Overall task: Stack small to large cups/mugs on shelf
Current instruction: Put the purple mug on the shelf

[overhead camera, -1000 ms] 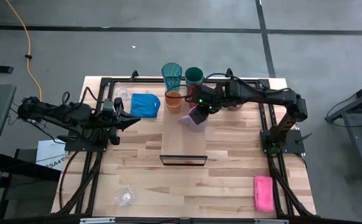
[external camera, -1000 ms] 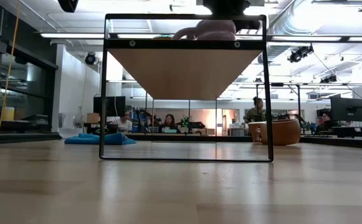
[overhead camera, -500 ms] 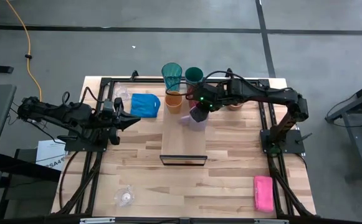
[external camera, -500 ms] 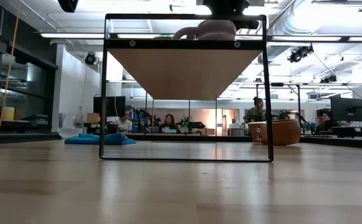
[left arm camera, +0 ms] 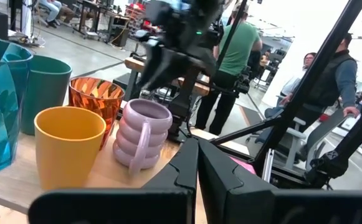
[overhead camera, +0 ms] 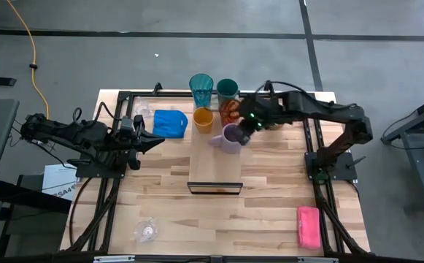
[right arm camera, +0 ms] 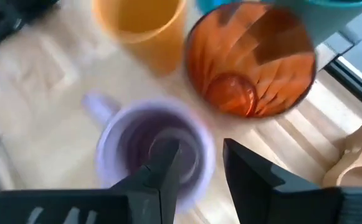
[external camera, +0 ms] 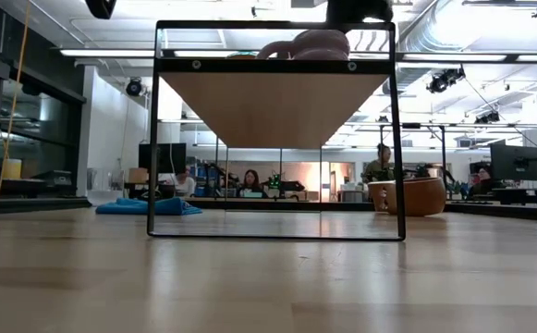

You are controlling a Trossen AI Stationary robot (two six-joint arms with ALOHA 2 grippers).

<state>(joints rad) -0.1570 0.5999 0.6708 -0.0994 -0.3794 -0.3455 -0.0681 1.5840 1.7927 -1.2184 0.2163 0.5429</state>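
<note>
The lavender mug point(overhead camera: 230, 138) stands upright on the far end of the light-wood shelf point(overhead camera: 215, 168), its handle toward the table's left. My right gripper point(overhead camera: 245, 132) hangs open just above it and to its right; in the wrist view its fingers point(right arm camera: 196, 152) stand over the mug's mouth point(right arm camera: 149, 155) without touching. Beyond the mug stand the orange cup point(overhead camera: 203, 119), the red cup point(overhead camera: 230, 109), the teal tumbler point(overhead camera: 201, 89) and the dark green cup point(overhead camera: 227, 88). My left gripper point(overhead camera: 157, 140) waits shut over the table's left side.
A blue cloth point(overhead camera: 169, 122) lies left of the cups, with a clear glass point(overhead camera: 141, 109) beside it. Another clear glass point(overhead camera: 147, 231) lies at the near left and a pink sponge point(overhead camera: 308, 226) at the near right. A tan mug point(right arm camera: 361, 155) stands right of the red cup.
My right gripper has risen and drawn back toward the table's right edge, rolling a little, and now uncovers the lavender mug. The mug has stayed upright in the same place on the shelf.
</note>
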